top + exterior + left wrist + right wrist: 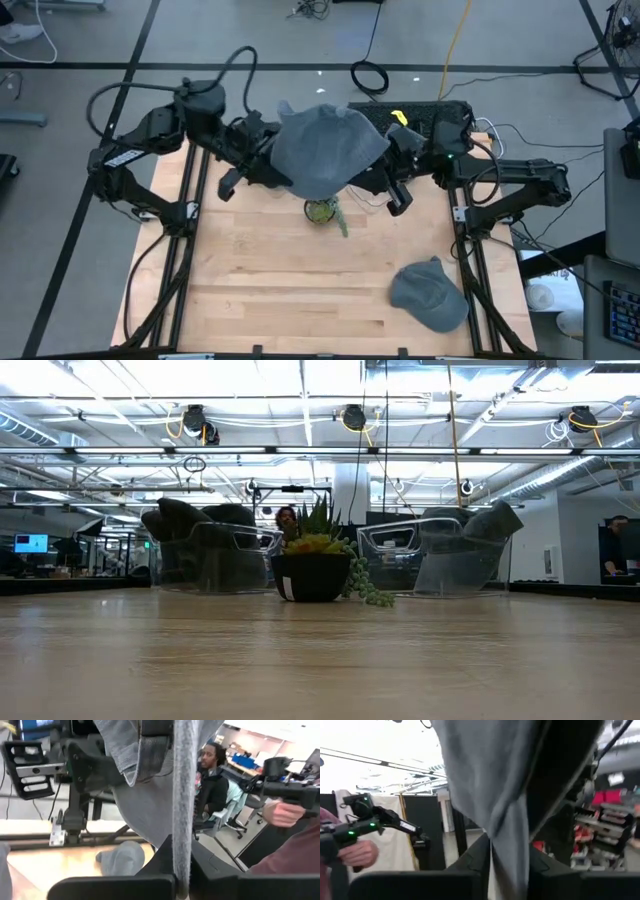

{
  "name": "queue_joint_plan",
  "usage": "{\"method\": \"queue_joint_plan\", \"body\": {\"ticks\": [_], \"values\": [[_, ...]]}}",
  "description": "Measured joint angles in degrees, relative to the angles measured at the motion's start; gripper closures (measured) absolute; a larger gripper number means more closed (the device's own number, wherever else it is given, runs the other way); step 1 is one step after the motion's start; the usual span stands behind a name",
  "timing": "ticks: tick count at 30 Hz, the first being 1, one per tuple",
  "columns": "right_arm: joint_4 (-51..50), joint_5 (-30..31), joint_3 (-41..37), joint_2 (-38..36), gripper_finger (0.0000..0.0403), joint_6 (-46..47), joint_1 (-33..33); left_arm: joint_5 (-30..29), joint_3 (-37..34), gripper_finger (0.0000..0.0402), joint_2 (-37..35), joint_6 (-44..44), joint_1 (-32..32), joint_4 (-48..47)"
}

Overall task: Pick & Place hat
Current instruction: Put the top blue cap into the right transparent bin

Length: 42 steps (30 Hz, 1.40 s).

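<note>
A grey hat (325, 150) hangs high above the table's far middle, between my two grippers. My left gripper (181, 870) comes at it from the left and is shut on its cloth. My right gripper (507, 865) comes from the right and is shut on its other side. In the high view the hat covers both sets of fingertips. A second grey hat (430, 295) lies flat on the table near the right front corner, also in the left wrist view (120, 860). My left gripper pinches a narrow band of the hat's cloth (182, 820) between its two fingers, coming roughly level from the table's left. The band runs straight up from the fingers. The hat is lifted clear of the table. My right gripper pinches a gathered fold of the hat's cloth (512, 832) between its two fingers, coming from the table's right and slanting upward. The cloth spreads wide above the fingers. One layer or several, I cannot tell.
A small potted plant in a dark bowl (320, 210) (310, 575) stands on the table right below the held hat. A black keyboard (420, 115) lies behind the far edge. Beyond the table a person sits (212, 775) and a hand holds a device (280, 812).
</note>
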Motion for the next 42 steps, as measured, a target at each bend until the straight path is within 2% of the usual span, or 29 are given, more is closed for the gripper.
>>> {"method": "queue_joint_plan", "body": {"ticks": [8, 16, 22, 30, 34, 42], "values": [[-12.33, 0.38, 0.02, -3.78, 0.0291, 4.31, 0.04, 1.93, -0.08, 0.0393, 0.05, 0.01, 1.11, -2.24], [-18.42, 1.17, 0.0, -6.36, 0.0208, 5.26, 0.07, 4.02, -0.03, 0.0393, -0.16, 3.67, 3.38, -12.29], [-26.26, 5.09, 0.0, -7.89, 0.0147, 9.19, 0.07, 3.21, -0.03, 0.0393, -0.16, 5.61, 3.5, -18.46], [-27.65, 4.49, 0.0, -8.14, 0.0065, 12.24, 0.09, 1.13, 0.01, 0.0393, -0.21, 6.1, 3.5, -25.41], [-27.69, 5.65, 0.0, -8.12, 0.0049, 10.57, -0.12, 1.14, 0.01, 0.0393, -0.21, 5.98, 3.48, -26.02], [-22.8, 9.84, 0.0, -6.06, 0.0063, 8.16, -2.45, 1.62, 0.04, 0.0393, 0.0, 4.5, 3.39, -26.1]]}}
